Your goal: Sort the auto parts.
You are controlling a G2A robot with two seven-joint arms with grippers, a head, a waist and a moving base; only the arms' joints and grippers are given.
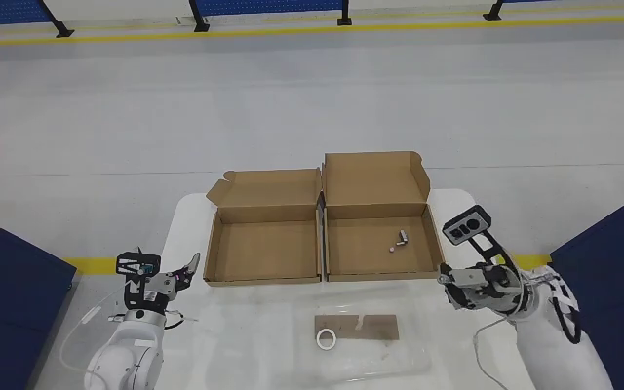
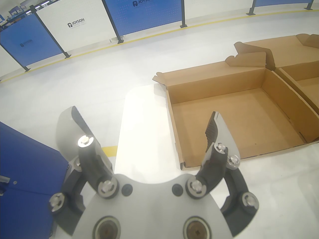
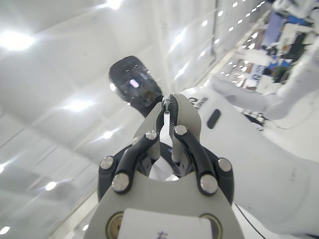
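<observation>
Your left pincer (image 2: 144, 118) stands spread wide and empty, near the brown cardboard box (image 2: 214, 85). Your right pincer (image 3: 167, 101) is clenched on a small threaded metal part (image 3: 166, 106).

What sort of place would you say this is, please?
Probably a fenced industrial work cell: blue and white partition panels, a yellow floor line, and cardboard boxes near the right pincer holding a small metal part.

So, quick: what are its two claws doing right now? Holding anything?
Left gripper: open, holding nothing.
Right gripper: closed on a small metal part.
</observation>
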